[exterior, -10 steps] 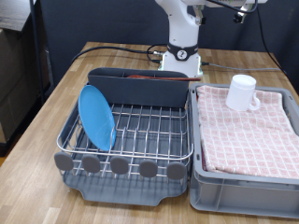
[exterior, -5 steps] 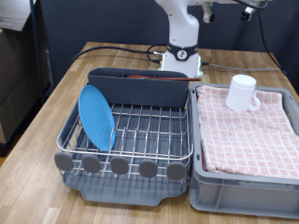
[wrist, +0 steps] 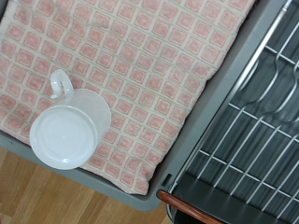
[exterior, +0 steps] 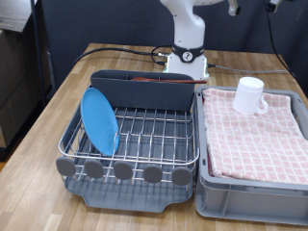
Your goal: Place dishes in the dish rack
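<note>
Nearest in the exterior view, a row of round grey knobs (exterior: 123,170) lines the front edge of the dish rack (exterior: 144,135), a dark-grey tray with a silver wire grid sitting on the wooden worktop (exterior: 58,106). The light-blue plate (exterior: 98,120) stands on edge in the grid at the exterior view's left side of the rack, tilted slightly. Just beside the rack, on the exterior view's right and touching or nearly touching it, is a grey bin (exterior: 252,192) lined with a pink checked cloth (exterior: 252,135). The white mug (exterior: 250,95) stands upside down on the cloth near the bin's far end, not yet in the rack; the wrist view shows it from above, mouth down, handle visible (wrist: 69,129). Behind the grid, the tall grey cutlery caddy (exterior: 144,89) spans the rack's far side, with the reddish-brown wooden spoon (exterior: 164,81) lying across its top; the wrist view catches what looks like the spoon's end (wrist: 201,210) at the rack's corner. Farther back stands the robot's white base (exterior: 188,58), with black cables (exterior: 115,51) running across the worktop. The gripper shows at the top edge of the exterior view, its jaws wide apart; the wrist camera looks down on mug and cloth from well above.
</note>
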Controlling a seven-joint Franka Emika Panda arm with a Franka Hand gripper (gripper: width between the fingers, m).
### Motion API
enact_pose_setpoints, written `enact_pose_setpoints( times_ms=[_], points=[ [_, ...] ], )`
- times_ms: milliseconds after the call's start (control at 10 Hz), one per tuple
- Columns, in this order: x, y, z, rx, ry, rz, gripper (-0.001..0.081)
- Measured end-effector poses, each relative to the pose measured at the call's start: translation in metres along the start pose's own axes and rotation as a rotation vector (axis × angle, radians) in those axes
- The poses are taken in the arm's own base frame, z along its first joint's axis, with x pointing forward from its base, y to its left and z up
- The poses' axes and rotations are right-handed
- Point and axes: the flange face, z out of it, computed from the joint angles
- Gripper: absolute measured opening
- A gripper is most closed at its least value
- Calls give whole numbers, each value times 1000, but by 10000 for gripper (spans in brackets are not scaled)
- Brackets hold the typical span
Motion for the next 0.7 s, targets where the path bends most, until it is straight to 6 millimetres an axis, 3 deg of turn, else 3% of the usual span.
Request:
enact_pose_setpoints(
  times_ms=[400,700],
  points=[
    [-3,-29,6,-16,-7,13,803],
    [-6,-31,6,-34,-1,1,803]
  ],
)
